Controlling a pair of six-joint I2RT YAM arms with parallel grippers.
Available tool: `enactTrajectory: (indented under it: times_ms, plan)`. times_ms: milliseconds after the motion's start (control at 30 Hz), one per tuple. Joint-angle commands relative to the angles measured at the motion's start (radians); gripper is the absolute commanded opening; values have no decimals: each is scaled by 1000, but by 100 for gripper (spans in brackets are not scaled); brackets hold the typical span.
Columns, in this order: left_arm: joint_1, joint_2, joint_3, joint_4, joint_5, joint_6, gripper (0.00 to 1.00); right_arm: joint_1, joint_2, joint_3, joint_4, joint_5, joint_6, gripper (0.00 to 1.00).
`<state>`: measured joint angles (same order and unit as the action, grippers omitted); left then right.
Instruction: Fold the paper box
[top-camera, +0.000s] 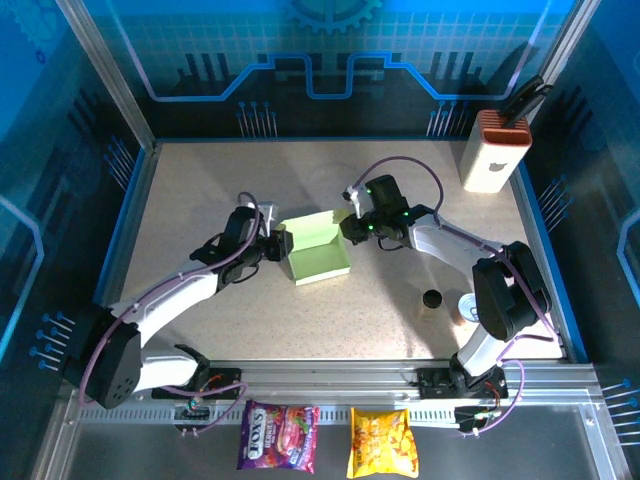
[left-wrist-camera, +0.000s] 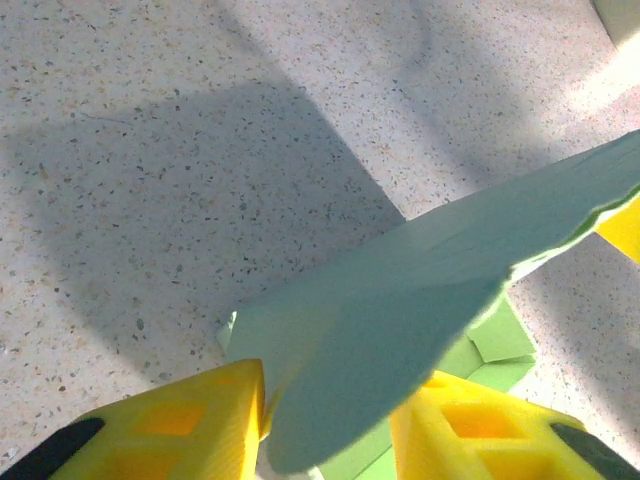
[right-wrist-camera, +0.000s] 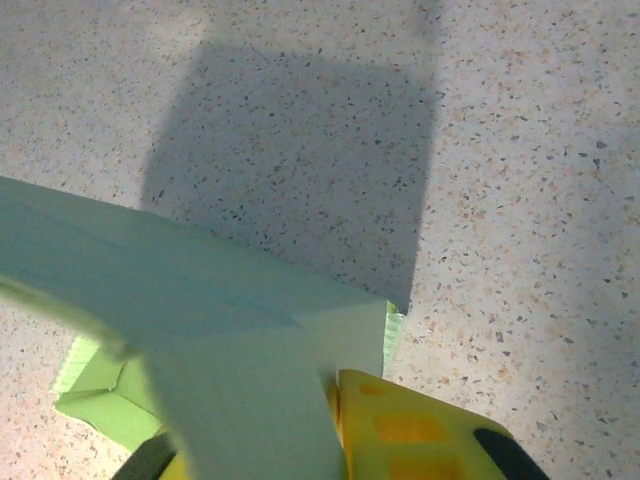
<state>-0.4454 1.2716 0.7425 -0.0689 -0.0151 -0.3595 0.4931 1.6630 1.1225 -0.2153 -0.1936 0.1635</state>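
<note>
A pale green paper box (top-camera: 318, 252) of thin card is seen partly folded near the middle of a speckled beige table (top-camera: 200, 190). Its flat base is laid on the surface and a paler panel is raised along its far edge.

The left gripper (top-camera: 275, 243) is placed at the box's left side. In the left wrist view its yellow fingers (left-wrist-camera: 190, 430) are held partway apart, and a curved flap of the box (left-wrist-camera: 400, 300) is passed through the gap between them. The flap is seen against the inner edge of one finger, and no firm pinch is shown.

The right gripper (top-camera: 350, 225) is set against the box's far right corner. In the right wrist view a panel of the box (right-wrist-camera: 200, 300) is run down between its fingers. One yellow finger (right-wrist-camera: 420, 440) is laid right against the card, while the other is mostly covered by it, so how far these jaws are closed cannot be told.

Well to the right of the box and beyond it, a white block with an orange ribbed top (top-camera: 494, 150) is stood upright. To the box's near right, a small dark round object (top-camera: 432, 298) is seen. Well to the near side of the box, past the table's edge, a purple snack packet (top-camera: 278, 436) and a yellow snack packet (top-camera: 381, 442) are laid side by side.
</note>
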Motion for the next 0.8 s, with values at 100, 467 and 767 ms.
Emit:
enactTrajectory:
  times_ms: [100, 467, 767]
  plan:
    - [-6, 24, 46, -36, -37, 13, 35, -5, -11, -8, 4, 5, 20, 8]
    - [-6, 54, 106, -88, -78, 10, 33, 28, -30, 6, -42, 122, 30, 2]
    - [-6, 74, 146, -121, -89, 25, 33, 52, -45, 19, -84, 214, 27, 0]
